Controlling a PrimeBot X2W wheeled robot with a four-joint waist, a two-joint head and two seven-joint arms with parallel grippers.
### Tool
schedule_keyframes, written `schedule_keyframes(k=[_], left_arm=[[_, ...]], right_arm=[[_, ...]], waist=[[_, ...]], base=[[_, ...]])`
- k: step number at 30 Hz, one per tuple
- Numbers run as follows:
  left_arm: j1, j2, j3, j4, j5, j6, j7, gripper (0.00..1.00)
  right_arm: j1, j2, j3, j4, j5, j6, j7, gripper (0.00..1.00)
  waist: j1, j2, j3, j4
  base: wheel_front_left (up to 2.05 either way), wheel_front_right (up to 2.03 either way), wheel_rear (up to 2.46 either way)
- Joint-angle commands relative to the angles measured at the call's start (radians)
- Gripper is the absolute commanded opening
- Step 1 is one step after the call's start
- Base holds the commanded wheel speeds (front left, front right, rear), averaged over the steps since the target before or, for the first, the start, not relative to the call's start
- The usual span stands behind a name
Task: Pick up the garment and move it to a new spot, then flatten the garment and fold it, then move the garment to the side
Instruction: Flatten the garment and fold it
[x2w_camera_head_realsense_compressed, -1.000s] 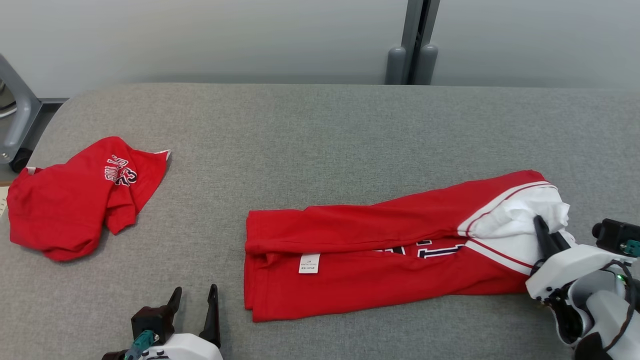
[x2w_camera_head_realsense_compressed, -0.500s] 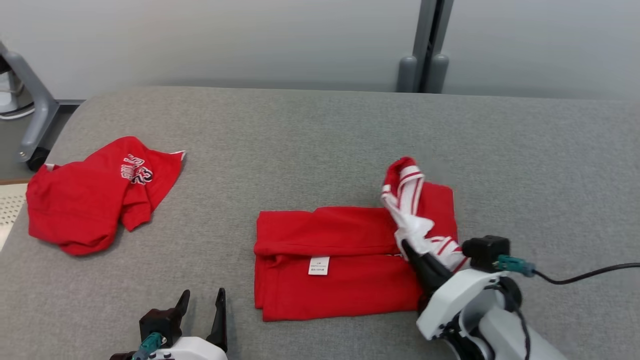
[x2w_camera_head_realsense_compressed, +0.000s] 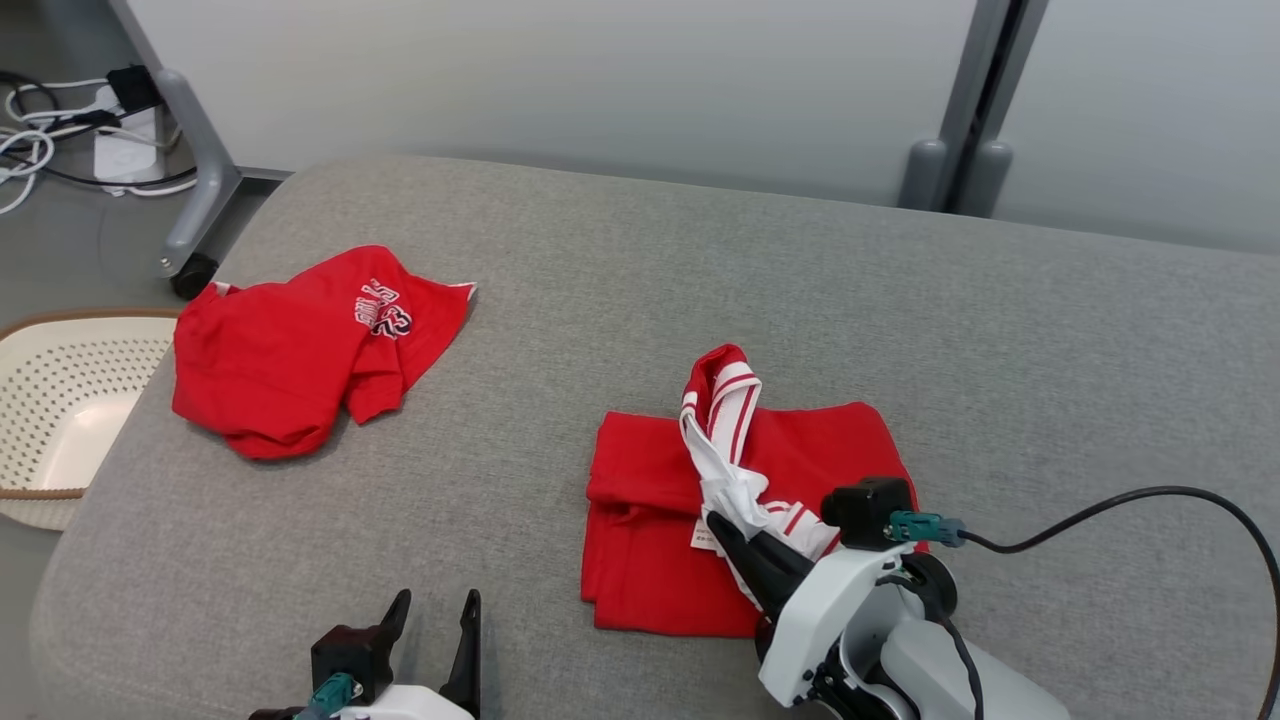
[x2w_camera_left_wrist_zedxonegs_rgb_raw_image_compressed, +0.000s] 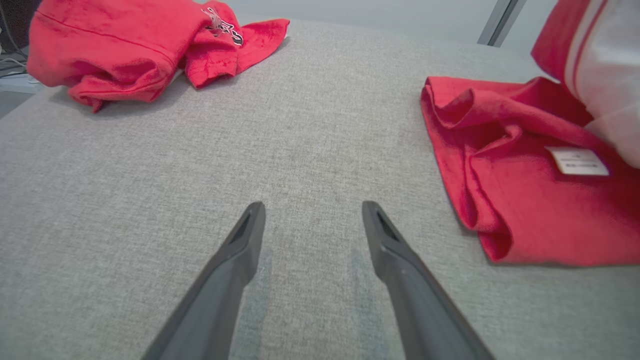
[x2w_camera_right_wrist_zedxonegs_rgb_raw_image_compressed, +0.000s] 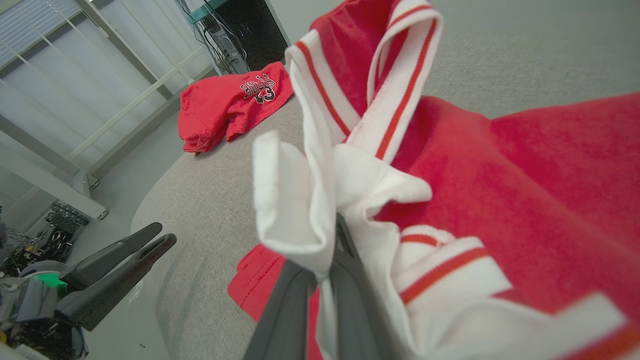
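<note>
The garment (x2w_camera_head_realsense_compressed: 640, 560) is a red jersey with white, red-striped trim, lying doubled over at the table's near middle. My right gripper (x2w_camera_head_realsense_compressed: 720, 527) is shut on its white-trimmed end, holding that end bunched and raised over the red body. In the right wrist view the white fabric (x2w_camera_right_wrist_zedxonegs_rgb_raw_image_compressed: 295, 200) is pinched at the right gripper (x2w_camera_right_wrist_zedxonegs_rgb_raw_image_compressed: 325, 270). My left gripper (x2w_camera_head_realsense_compressed: 436, 600) stands open over bare table, to the left of the garment and apart from it. The left wrist view shows the left gripper (x2w_camera_left_wrist_zedxonegs_rgb_raw_image_compressed: 312, 207) with nothing between its fingers and the garment's folded edge (x2w_camera_left_wrist_zedxonegs_rgb_raw_image_compressed: 500, 210) to the right.
A second red garment (x2w_camera_head_realsense_compressed: 300, 360) with lettering lies crumpled at the table's (x2w_camera_head_realsense_compressed: 700, 280) far left. A perforated cream basket (x2w_camera_head_realsense_compressed: 60, 400) sits beyond the left edge. A grey frame leg (x2w_camera_head_realsense_compressed: 195, 190) and cables stand behind it. A black cable (x2w_camera_head_realsense_compressed: 1150, 495) trails from my right wrist.
My right gripper has carried the white-trimmed end leftward over the red body, halving the garment's length. The camera has turned, shifting the whole scene. The left gripper stays open in place.
</note>
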Motion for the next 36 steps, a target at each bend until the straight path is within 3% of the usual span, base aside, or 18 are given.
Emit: schedule_keyframes(k=[1,5,6,7,13,17,26,31,36], left_arm=[[-0.009,0.005,-0.006,0.0,-0.004,0.002,-0.005,1.0],[-0.013,0.005,-0.011,0.002,-0.012,0.007,-0.005,1.0],[-0.013,0.005,-0.011,0.0,-0.014,0.008,-0.005,1.0],[-0.014,0.004,-0.01,-0.002,-0.013,0.01,-0.005,1.0],[-0.013,0.005,0.009,-0.013,-0.002,0.016,-0.005,1.0],[-0.008,0.005,0.022,-0.024,0.005,0.027,-0.005,1.0],[-0.011,0.005,0.06,-0.053,0.026,0.037,-0.004,1.0],[-0.007,0.005,0.078,-0.065,0.039,0.04,-0.005,1.0],[0.003,0.005,0.088,-0.071,0.045,0.039,-0.004,1.0]], right_arm=[[-0.02,-0.002,0.023,0.008,0.016,0.0,-0.008,0.0],[-0.044,-0.003,0.068,0.008,0.081,0.0,-0.033,0.0],[-0.048,-0.003,0.069,0.002,0.102,0.0,-0.044,0.29],[-0.054,-0.003,0.072,0.0,0.121,0.0,-0.053,1.0],[-0.089,-0.004,0.012,0.031,0.124,0.0,-0.087,1.0],[-0.063,-0.004,-0.183,0.007,0.002,0.0,-0.086,1.0],[0.135,-0.002,-0.646,-0.133,-0.401,0.0,-0.087,1.0],[0.21,-0.002,-0.751,-0.197,-0.506,0.0,-0.087,1.0],[0.26,-0.002,-0.789,-0.227,-0.559,0.0,-0.087,1.0]], waist=[[-0.0001,0.0,0.001,0.018],[-0.0001,0.0,0.003,0.032],[-0.0001,0.0,0.003,0.032],[-0.0001,0.0,0.004,0.032],[-0.0001,0.0,-0.003,-0.002],[-0.0001,0.0,-0.009,-0.039],[-0.0001,0.0,-0.026,-0.115],[-0.0001,0.0,-0.032,-0.14],[-0.0001,0.0,-0.039,-0.154]], base=[[0.0,0.0,0.0],[0.0,0.0,0.0],[0.0,0.0,0.0],[0.0,0.0,0.0],[0.0,0.0,0.0],[0.0,0.0,0.0],[0.0,0.0,0.0],[0.0,0.0,0.0],[0.0,0.0,0.0]])
